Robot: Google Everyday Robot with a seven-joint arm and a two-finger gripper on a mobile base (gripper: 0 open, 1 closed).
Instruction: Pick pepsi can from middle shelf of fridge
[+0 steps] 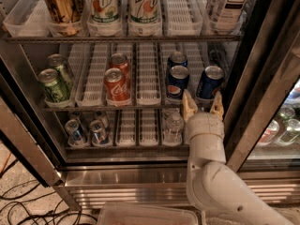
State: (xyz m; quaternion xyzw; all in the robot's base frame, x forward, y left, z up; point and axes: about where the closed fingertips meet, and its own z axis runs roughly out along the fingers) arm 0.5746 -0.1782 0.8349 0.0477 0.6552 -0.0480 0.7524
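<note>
The fridge (154, 177) stands open with several racked tiers. The middle shelf (148, 74) has white slotted lane trays. Three dark blue pepsi cans stand on its right side: one at the front (177, 82), one behind it (176, 59), and one in the rightmost lane (210, 82). My gripper (203, 106) is open, just in front of and below the rightmost pepsi can, at the shelf's front edge. Its two cream fingers (189, 106) point up and straddle the lane. It holds nothing.
Two red cola cans (114, 85) and two green cans (54, 85) stand further left on the middle shelf. Bottles and a gold can (60, 3) fill the top tier. Small cans (75, 131) and a clear bottle (173, 125) sit below. The dark door frame (262, 74) is close on the right.
</note>
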